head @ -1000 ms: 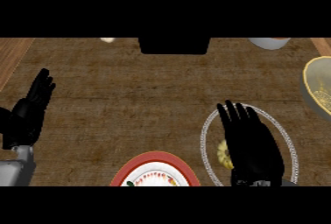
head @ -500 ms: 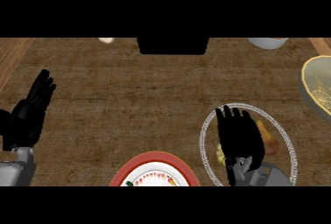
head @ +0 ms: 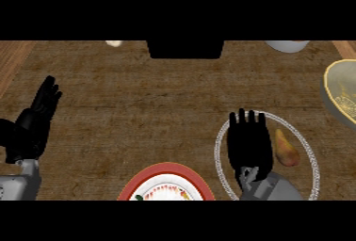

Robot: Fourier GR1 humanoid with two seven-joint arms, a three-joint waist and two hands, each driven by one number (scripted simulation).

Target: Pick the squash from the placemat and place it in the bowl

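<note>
A yellow-orange pear (head: 286,148) lies on a round brown placemat with a pale beaded rim (head: 221,141) at the lower right. My right hand (head: 249,141) is over the placemat just left of the pear, fingers straight and pointing away, holding nothing. The yellow-rimmed bowl (head: 334,80) is cut by the right edge, beyond the placemat. My left hand (head: 33,124) rests open at the left edge, fingers up.
A red-rimmed plate (head: 167,169) with food sits at the bottom centre, left of the placemat. A black block (head: 185,48) stands at the top centre, a grey cup (head: 287,45) at the top right and a small pale object (head: 114,43) at the top left.
My right hand has shifted left, uncovering the pear it hid before. The left hand has not moved.
</note>
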